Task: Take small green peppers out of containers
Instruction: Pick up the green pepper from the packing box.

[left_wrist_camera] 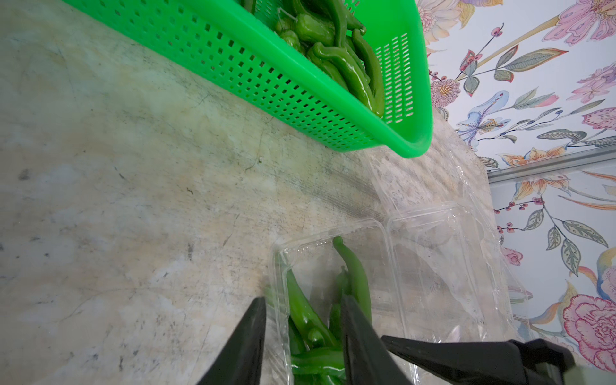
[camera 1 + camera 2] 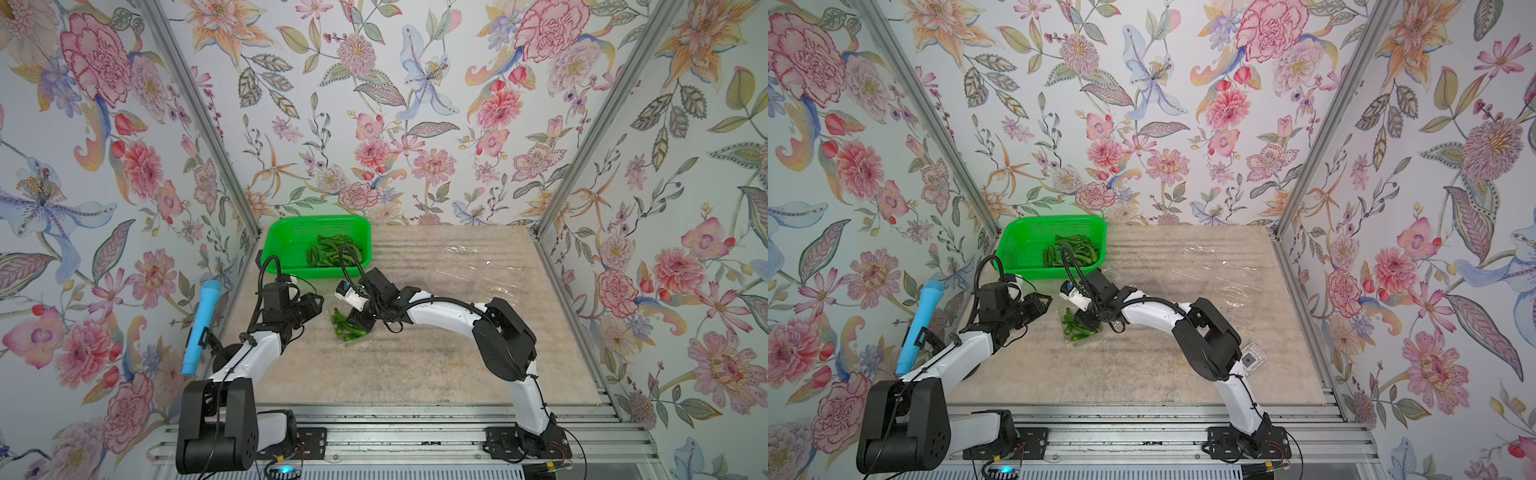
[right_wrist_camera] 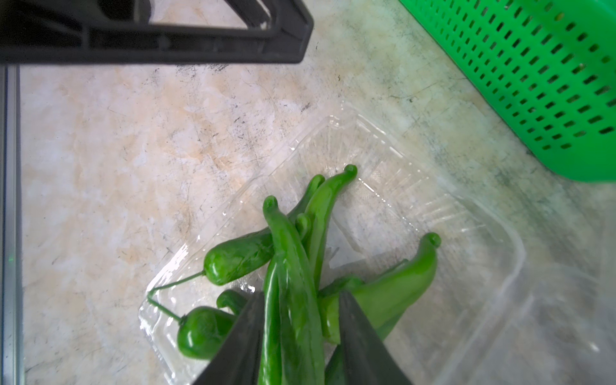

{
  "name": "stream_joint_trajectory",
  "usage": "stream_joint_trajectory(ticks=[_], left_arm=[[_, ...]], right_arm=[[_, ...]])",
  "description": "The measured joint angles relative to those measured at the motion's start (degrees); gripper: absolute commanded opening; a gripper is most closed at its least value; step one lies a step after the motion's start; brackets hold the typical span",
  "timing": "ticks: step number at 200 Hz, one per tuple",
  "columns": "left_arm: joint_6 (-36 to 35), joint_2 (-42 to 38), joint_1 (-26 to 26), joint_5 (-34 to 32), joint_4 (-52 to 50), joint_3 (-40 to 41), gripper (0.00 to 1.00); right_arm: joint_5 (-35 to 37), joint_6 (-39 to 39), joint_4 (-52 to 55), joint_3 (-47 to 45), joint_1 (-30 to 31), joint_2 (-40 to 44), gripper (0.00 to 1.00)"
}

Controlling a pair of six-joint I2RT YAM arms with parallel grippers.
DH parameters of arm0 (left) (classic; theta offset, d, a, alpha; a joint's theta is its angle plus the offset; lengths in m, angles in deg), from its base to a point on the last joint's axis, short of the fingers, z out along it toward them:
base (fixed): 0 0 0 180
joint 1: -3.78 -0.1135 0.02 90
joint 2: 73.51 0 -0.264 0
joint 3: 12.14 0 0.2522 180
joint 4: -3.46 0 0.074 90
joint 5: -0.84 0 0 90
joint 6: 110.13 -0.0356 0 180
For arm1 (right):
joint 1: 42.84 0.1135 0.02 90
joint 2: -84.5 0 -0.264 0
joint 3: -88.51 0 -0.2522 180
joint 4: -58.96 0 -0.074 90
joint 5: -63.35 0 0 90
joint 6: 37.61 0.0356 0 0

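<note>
An open clear container (image 3: 383,186) lies mid-table with several small green peppers (image 3: 233,256) in it, seen in both top views (image 2: 345,327) (image 2: 1074,328). My right gripper (image 3: 301,296) reaches into it, closing on a long pepper (image 3: 293,266), with a second one pressed against it. My left gripper (image 2: 318,301) hovers just left of the container, open and holding nothing. In its wrist view the left gripper (image 1: 303,298) lines up with the container's wall (image 1: 281,300), but it stands apart from it.
A bright green perforated basket (image 2: 291,232) at the back left holds more peppers (image 2: 332,249). Empty clear containers (image 2: 478,266) lie at the back right. A blue foam-covered rod (image 2: 201,324) is clamped at the left wall. A small card (image 2: 1252,358) lies by the right arm.
</note>
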Motion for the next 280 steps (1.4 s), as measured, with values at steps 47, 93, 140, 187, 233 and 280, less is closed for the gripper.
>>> stream_joint_trajectory(ticks=[47, 93, 140, 187, 233, 280], left_arm=[[0.0, 0.0, -0.7, 1.1, 0.0, 0.2, 0.4], [-0.2, 0.0, -0.9, 1.3, 0.4, 0.2, 0.4], [-0.2, 0.4, -0.9, 1.5, 0.4, 0.3, 0.4], [-0.2, 0.5, -0.9, 1.5, 0.3, 0.2, 0.39], [-0.2, 3.0, -0.9, 1.5, 0.1, -3.8, 0.37], [0.1, 7.9, -0.9, 2.6, 1.3, -11.1, 0.37]], right_arm=[[-1.3, 0.1, 0.8, 1.0, 0.3, -2.2, 0.32], [-1.8, 0.5, 1.7, 1.5, 0.3, -2.6, 0.18], [-1.9, 0.7, 1.7, 1.7, 0.3, -2.6, 0.08], [-1.8, 0.9, 2.4, 1.7, 0.1, -1.6, 0.0], [-1.8, 1.6, 2.8, 1.7, -1.4, 6.3, 0.0], [-1.6, 1.9, -2.1, 2.9, -4.3, 11.0, 0.0]])
